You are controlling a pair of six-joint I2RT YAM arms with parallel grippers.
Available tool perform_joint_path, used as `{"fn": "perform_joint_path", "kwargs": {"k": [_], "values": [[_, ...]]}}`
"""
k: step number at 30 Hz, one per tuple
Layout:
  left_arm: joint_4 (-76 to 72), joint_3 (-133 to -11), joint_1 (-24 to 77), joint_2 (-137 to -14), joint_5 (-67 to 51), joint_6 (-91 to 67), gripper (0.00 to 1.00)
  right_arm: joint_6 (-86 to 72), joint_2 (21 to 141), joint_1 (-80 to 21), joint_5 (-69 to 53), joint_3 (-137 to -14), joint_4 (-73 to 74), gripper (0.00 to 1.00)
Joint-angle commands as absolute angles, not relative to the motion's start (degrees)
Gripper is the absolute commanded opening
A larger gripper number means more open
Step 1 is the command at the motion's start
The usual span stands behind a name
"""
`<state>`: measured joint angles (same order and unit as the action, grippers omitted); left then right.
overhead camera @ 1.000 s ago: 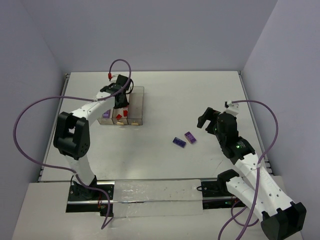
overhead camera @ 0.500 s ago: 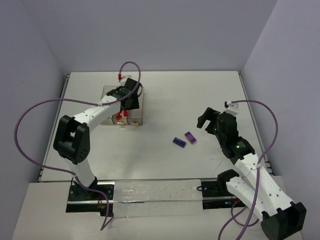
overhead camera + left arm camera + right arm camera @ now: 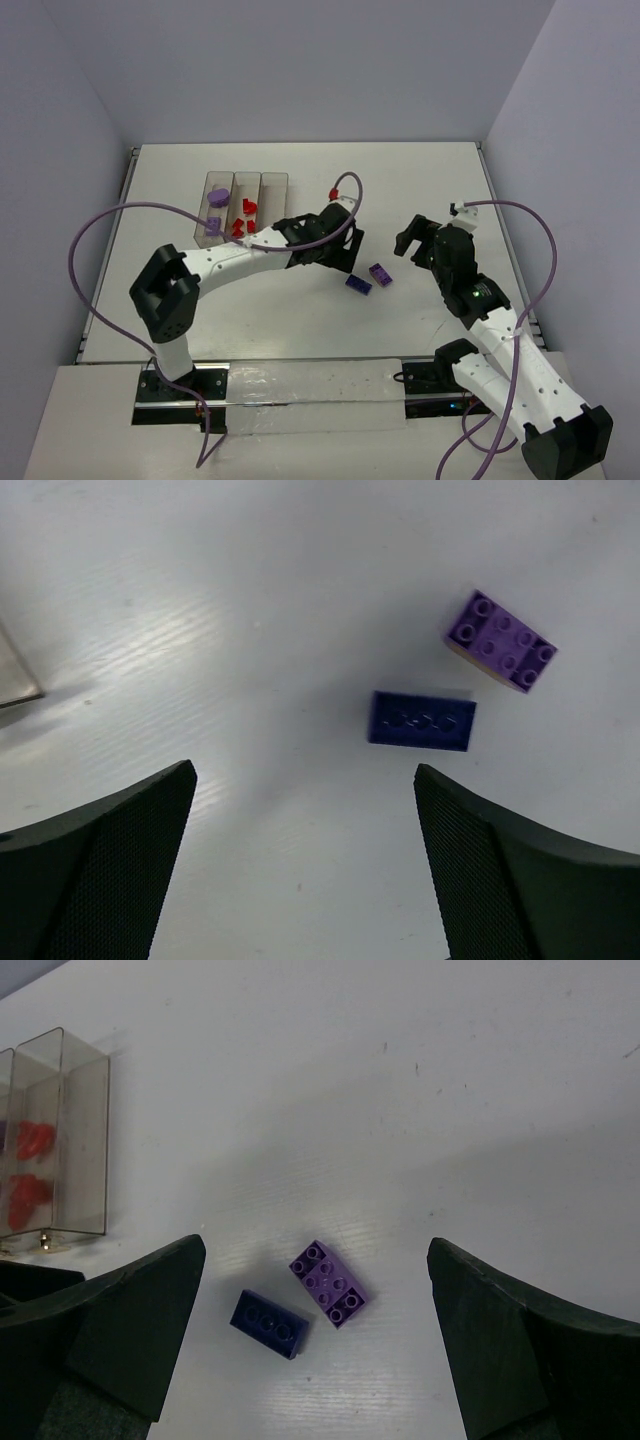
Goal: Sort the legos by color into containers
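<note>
While left gripper [image 3: 303, 770] hovers near dark brick [image 3: 421, 720], jaws spread, right gripper [image 3: 412, 238] sits near it, also spread; purple brick [image 3: 500, 641] just beside.

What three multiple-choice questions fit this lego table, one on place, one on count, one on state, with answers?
1. Where is the dark blue brick? A) on the table beside the light purple brick; B) inside a container; C) held in jaws.
2. How many bricks lie on the open table between the arms? A) one; B) five; C) two.
3. How do the jaws of the left gripper stand? A) shut on a brick; B) open, empty; C) shut, empty.
1 A: side by side, away from the containers. 2 C: top view shows just that pair. 3 B: wide gap, nothing between.
</note>
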<state>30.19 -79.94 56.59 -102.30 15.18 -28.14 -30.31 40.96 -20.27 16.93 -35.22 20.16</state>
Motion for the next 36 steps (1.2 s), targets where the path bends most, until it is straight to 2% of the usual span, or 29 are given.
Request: {"fn": "perform_joint_path", "kwargs": {"k": [1,9,31,36], "values": [[28.1,-84.5,61.1,-107.9,10.8,-27.3,0.99,-30.7,38.7,-20.5,19.2,-36.2,18.5,1.0],[27.9,-86.7,63.9,-111.9,8.0,-25.5,0.99,-29.1,36.0,-20.3,22.4,-36.9,20.2,1.0],[28.8,-92.0,65.3,-121.2,14.7,-24.5,0.99,-29.5,35.9,-20.4,21.0,-36.6,20.0,1.0],[27.9,-92.1,65.3,-122.1,15.5,-25.1,0.95,-29.4,35.9,-20.4,20.9,-36.6,20.0,1.0]]}}
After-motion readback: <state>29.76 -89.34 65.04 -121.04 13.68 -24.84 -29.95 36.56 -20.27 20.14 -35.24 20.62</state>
